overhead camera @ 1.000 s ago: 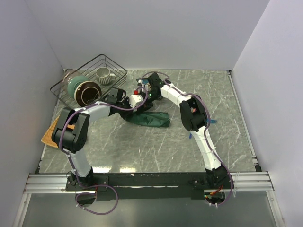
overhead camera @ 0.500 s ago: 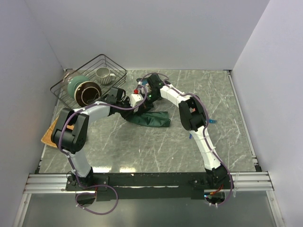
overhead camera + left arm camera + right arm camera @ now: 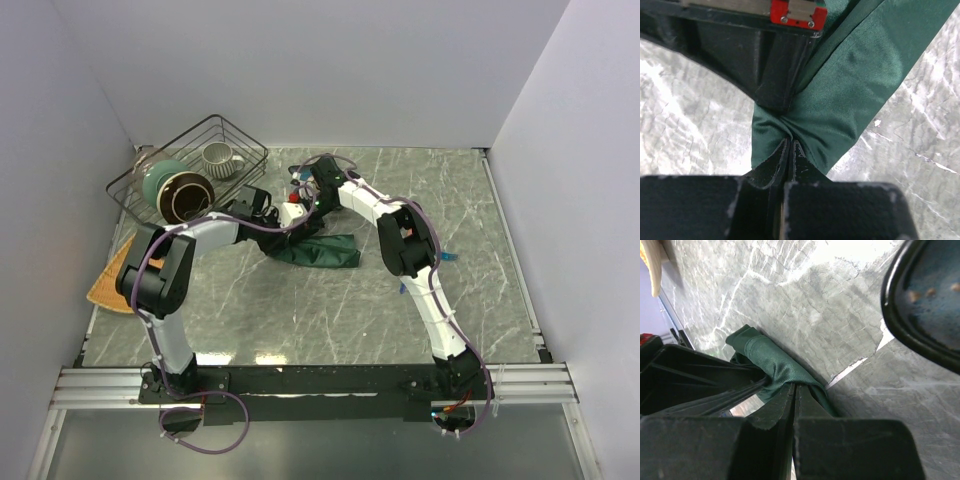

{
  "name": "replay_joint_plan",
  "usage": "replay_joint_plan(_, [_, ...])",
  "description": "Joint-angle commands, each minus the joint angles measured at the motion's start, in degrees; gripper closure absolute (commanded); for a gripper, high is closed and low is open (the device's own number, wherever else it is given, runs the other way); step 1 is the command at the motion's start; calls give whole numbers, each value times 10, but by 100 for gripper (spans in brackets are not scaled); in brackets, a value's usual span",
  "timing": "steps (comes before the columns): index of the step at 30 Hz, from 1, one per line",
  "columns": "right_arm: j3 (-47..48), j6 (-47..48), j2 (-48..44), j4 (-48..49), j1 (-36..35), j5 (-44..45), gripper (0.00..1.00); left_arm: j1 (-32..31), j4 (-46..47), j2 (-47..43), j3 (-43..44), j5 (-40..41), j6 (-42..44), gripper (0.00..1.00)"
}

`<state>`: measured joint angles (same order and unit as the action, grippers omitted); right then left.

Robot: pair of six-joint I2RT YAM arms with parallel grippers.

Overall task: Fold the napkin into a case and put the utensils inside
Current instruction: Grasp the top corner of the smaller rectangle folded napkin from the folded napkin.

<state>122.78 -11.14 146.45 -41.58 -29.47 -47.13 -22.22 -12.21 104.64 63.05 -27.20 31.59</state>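
Napkin [image 3: 325,252] lies bunched on the table [image 3: 300,320]; left gripper [image 3: 790,143] and right gripper [image 3: 794,386] each pinch a fold of it, jaws closed.

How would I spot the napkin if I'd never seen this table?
Start at the grey marbled table, then find the wire basket at its far left corner. Just right of the basket lies the napkin: a crumpled dark green cloth, soft and shiny unlike the hard crockery nearby.
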Motion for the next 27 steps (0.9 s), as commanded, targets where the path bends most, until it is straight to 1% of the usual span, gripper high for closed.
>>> replay_joint_plan(1, [8,-4,13,20,-1,9,100,-10,-54,23,27,-12,29,95])
replay_joint_plan(6, [-25,-1,2,25,-11,-8,100,-10,-86,26,17,-1,61,96])
replay_joint_plan(11, [-25,-38,-7,55,-14,-22,100,-9,-108,42,24,7,71,96])
replay_joint_plan(12, [-21,-34,-8,55,-14,-23,98,-9,-119,46,29,8,73,96])
replay_joint_plan(13, [-18,-29,-11,48,-9,-22,92,-9,-122,50,30,10,78,96])
replay_joint_plan(15, [-23,-18,-21,41,-1,-19,87,-6,-127,53,30,13,81,96])
replay_joint_plan(16, [-25,-13,-25,30,6,-18,78,-5,-132,56,30,14,84,96])
replay_joint_plan(18, [-29,14,-36,15,13,-16,66,-4,-135,58,30,14,86,96])
replay_joint_plan(19, [-29,25,-40,-4,15,-14,53,-4,-135,61,30,14,85,96])
replay_joint_plan(22, [-37,64,-58,-34,21,-15,41,-3,-133,67,35,11,78,96])
replay_joint_plan(24, [-45,87,-74,-46,25,-15,38,-3,-133,71,42,7,75,96])
replay_joint_plan(25, [-47,95,-83,-60,25,-15,32,-3,-134,75,45,7,73,96])
replay_joint_plan(27, [-56,105,-89,-74,28,-15,29,-3,-135,79,50,6,73,97])
